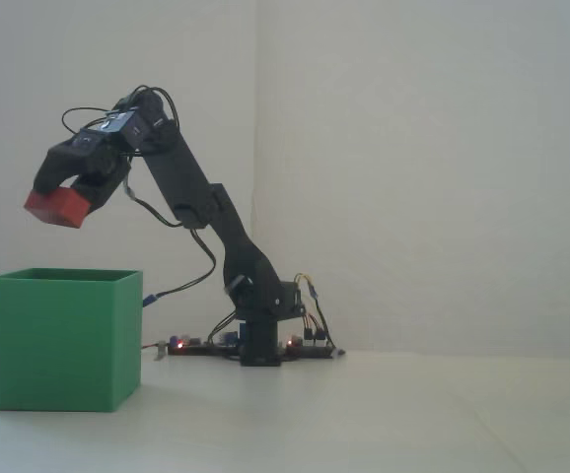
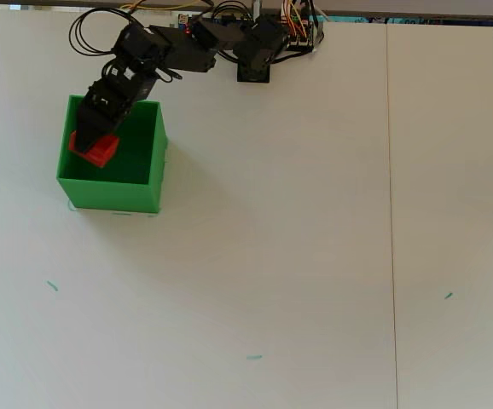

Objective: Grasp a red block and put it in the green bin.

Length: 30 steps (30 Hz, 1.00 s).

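1. At the left of the fixed view, a large bright green cube-shaped box (image 1: 63, 340) with thin matte walls stands on the pale worktop (image 1: 364, 424); its open top faces up. In the overhead view the same green box (image 2: 148, 166) sits in the upper left of the frame, its hollow interior in plain sight.

2. Above the box, in the upper left of the fixed view, a small solid red rectangular block (image 1: 56, 208) hangs in the air, well clear of the rim below it and slightly tilted. In the overhead view the red block (image 2: 95, 151) shows over the left part of the box's opening, close to its left wall.

3. The black gripper (image 1: 60, 192) is clamped on the block from above, its jaws pressing on the block's sides in the fixed view. From overhead the gripper (image 2: 91, 142) reaches over the box's far rim, pointing toward the lower left of the frame.

4. Further right, the black jointed arm (image 1: 201, 212) slopes down from the gripper toward the centre of the fixed view, with loose black cables (image 1: 88, 118) looping round its upper joints. In the overhead view the arm (image 2: 187, 51) stretches along the top of the frame.

5. At the centre of the fixed view, the arm's black base (image 1: 260, 340) stands on the worktop beside circuit boards (image 1: 201, 345) with small red lights and coloured wires. From overhead the base (image 2: 255, 60) lies at the top edge, right of the box.

6. To the right, the overhead view shows bare worktop (image 2: 315, 256) crossed by a thin vertical seam (image 2: 391, 256).
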Available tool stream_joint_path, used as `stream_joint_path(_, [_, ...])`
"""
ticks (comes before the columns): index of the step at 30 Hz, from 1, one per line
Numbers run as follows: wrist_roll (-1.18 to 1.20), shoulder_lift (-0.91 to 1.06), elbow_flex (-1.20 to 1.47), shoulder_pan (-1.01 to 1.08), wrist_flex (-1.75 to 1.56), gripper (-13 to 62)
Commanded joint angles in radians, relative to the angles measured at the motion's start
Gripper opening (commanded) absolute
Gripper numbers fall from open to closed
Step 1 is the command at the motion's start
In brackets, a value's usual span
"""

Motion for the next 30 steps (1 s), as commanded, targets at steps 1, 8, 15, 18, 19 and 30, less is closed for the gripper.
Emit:
stream_joint_path(1, [-0.005,0.072,-0.008,0.008,0.002,3.7])
stream_joint_path(8, [-0.025,0.100,0.031,0.057,0.002,3.7])
stream_joint_path(15, [-0.048,0.153,0.092,0.083,0.005,3.7])
stream_joint_path(18, [-0.055,0.176,0.112,0.087,0.005,3.7])
stream_joint_path(19, [-0.071,0.179,0.114,0.092,0.005,3.8])
stream_joint_path(30, [-0.112,0.192,0.144,0.147,0.005,30.0])
